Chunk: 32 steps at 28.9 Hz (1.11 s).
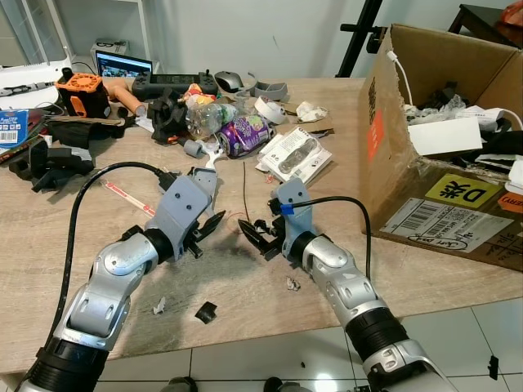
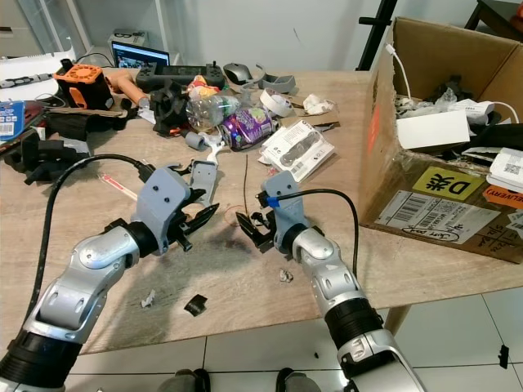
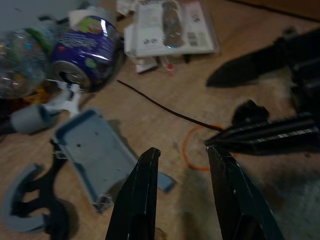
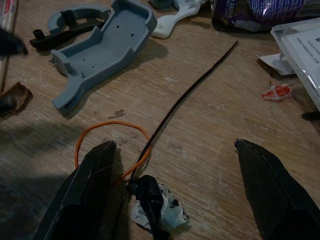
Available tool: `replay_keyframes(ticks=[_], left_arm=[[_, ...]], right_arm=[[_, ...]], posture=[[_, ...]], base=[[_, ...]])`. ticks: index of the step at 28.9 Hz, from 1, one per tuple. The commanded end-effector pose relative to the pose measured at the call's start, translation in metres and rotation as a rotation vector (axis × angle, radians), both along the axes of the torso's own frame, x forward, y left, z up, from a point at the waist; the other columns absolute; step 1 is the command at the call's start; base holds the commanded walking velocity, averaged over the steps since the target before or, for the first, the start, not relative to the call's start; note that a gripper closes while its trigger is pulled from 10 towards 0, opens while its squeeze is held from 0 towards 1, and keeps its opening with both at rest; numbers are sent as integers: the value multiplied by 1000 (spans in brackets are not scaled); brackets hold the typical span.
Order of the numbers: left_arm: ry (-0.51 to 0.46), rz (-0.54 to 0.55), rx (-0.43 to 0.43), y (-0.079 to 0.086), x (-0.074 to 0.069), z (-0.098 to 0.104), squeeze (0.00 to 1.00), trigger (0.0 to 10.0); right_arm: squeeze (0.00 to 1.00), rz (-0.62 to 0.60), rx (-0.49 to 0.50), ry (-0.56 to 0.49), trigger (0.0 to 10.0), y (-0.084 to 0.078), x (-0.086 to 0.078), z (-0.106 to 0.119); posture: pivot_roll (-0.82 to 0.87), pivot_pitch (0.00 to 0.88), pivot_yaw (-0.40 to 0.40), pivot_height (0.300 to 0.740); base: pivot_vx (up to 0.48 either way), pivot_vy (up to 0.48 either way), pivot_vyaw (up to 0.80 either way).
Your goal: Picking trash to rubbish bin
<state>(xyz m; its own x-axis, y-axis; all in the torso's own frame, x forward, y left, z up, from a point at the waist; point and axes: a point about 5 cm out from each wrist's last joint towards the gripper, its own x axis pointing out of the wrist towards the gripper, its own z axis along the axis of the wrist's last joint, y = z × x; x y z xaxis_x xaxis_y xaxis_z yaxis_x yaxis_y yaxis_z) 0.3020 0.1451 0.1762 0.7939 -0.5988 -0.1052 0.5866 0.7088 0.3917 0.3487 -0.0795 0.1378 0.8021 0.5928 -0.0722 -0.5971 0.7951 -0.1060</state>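
Orange wire loop [image 4: 112,142] lies on the wooden table [image 1: 49,237], right between the two grippers. The right gripper [image 4: 175,192] hangs wide open and empty over it, nearer. The left gripper [image 3: 182,192], part-open, holds nothing. The cardboard box [image 1: 445,208] waits rightward.

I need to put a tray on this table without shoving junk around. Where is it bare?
Bare wood lies along the table's left side, between the black clamp and the near edge, and ahead of the box, right of the blister pack. The far middle, around the can and bottle, is crowded. Small scraps dot the near edge.
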Motion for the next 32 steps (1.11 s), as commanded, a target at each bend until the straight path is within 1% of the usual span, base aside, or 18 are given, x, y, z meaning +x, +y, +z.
replay_keyframes(ticks=[1, 3, 4, 5, 9, 13, 15, 17, 18, 19, 22, 23, 24, 25, 26, 27, 31, 32], left_arm=[[38, -24, 38, -2, -5, -8, 0, 10000], [43, -32, 35, -3, -6, -8, 0, 10000], [45, -35, 37, -4, -5, -8, 0, 10000], [48, -41, 36, -5, -5, -8, 0, 10000], [51, -44, 34, -6, -6, -8, 0, 10000], [51, -40, 43, -5, -5, -9, 0, 10000], [49, -37, 42, -5, -6, -9, 0, 10000], [45, -30, 47, -4, -4, -8, 0, 10000], [37, -15, 49, -3, -3, -7, 0, 10000], [32, -5, 50, -3, -2, -7, 0, 10000], [15, 22, 31, -1, -1, -4, 0, 10000], [2, 44, 35, 1, 2, -3, 0, 10000], [2, 44, 35, 1, 2, -3, 0, 10000], [-2, 54, 36, 2, 3, -2, 0, 10000], [-5, 59, 36, 2, 4, -1, 0, 10000], [-5, 58, 31, 2, 4, -1, 0, 10000], [-11, 58, 26, 1, 5, 0, 0, 10000], [-11, 58, 26, 1, 5, 0, 0, 10000]], right_arm=[[0, 12, -21, 63, 10000, -1, -4, -15], [0, 20, -16, 69, 10000, 0, -4, -16], [0, 37, -9, 76, 6980, 1, -5, -16], [0, 70, 9, 87, 0, 4, -7, -17], [0, 99, 39, 87, 0, 6, -9, -16], [0, 121, 49, 79, 0, 9, -10, -14], [0, 129, 70, 56, 0, 10, -11, -10], [0, 132, 98, 40, 0, 11, -10, -5], [0, 123, 107, 7, 0, 10, -7, 1], [0, 117, 112, -16, 0, 10, -6, 5], [0, 66, 174, -140, 0, 5, 0, 30], [0, -2, 233, -251, 3569, -4, 7, 57], [0, -2, 233, -251, 3569, -4, 7, 57], [0, -40, 257, -303, 5216, -9, 11, 71], [0, -65, 272, -336, 5216, -13, 13, 80], [0, -87, 297, -393, 10000, -19, 15, 95], [0, -140, 382, -576, 10000, -40, 17, 145], [0, -140, 382, -576, 10000, -40, 17, 145]], posture=[[77, 194, -44, 740], [77, 182, -43, 740], [81, 187, -44, 740], [77, 203, -45, 740], [78, 179, -43, 740], [78, 206, -44, 740], [76, 182, -43, 740], [79, 181, -43, 740], [80, 200, -46, 740], [80, 200, -46, 740], [77, 195, -46, 740], [82, 194, -46, 740], [82, 194, -46, 740], [82, 194, -46, 740], [82, 194, -46, 740], [77, 185, -44, 740], [80, 191, -44, 740], [80, 191, -44, 740]], base=[[0, 0, 0], [0, 0, 0], [0, 0, 0], [0, 0, 0], [0, 0, 0], [0, 0, 0], [0, 0, 0], [0, 0, 0], [0, 0, 0], [0, 0, 0], [0, 0, 0], [0, 0, 0], [0, 0, 0], [0, 0, 0], [0, 0, 0], [0, 0, 0], [0, 0, 0], [0, 0, 0]])
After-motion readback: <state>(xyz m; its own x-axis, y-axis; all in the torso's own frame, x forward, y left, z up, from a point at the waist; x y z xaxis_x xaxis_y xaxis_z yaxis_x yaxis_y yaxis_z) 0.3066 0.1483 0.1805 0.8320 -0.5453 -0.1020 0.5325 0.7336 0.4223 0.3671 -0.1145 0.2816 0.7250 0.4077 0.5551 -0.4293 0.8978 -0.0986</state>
